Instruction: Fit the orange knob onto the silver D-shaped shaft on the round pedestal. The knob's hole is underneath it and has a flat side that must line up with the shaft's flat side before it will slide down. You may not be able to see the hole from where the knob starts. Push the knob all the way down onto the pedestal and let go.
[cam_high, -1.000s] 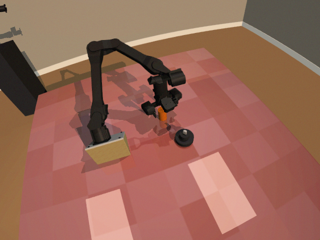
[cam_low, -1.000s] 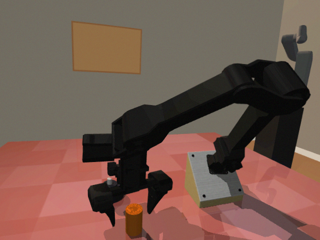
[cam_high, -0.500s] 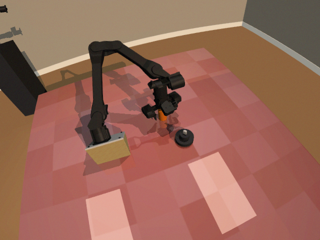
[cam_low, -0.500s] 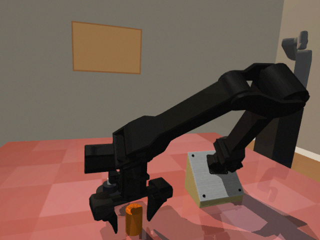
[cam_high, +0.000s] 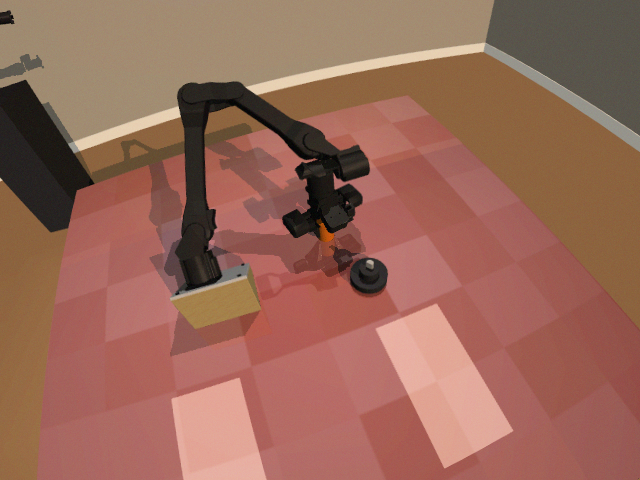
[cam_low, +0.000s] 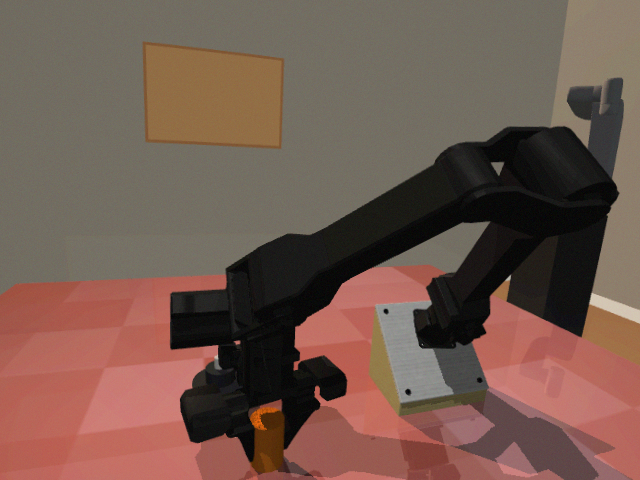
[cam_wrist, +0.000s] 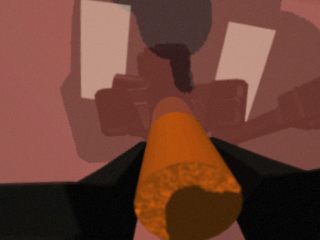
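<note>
Orange knob: stood upright, near the round pedestal but apart from it
Gripper: pointed down, closed on the knob, one finger against each side
Silver shaft: rose bare from the pedestal's middle
Knob's top: partly shaded, its outer edge brighter and speckled
Knob's hole: could not be seen

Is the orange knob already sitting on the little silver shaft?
No, the shaft pokes up bare from the round pedestal, with the orange knob off to one side.
</note>
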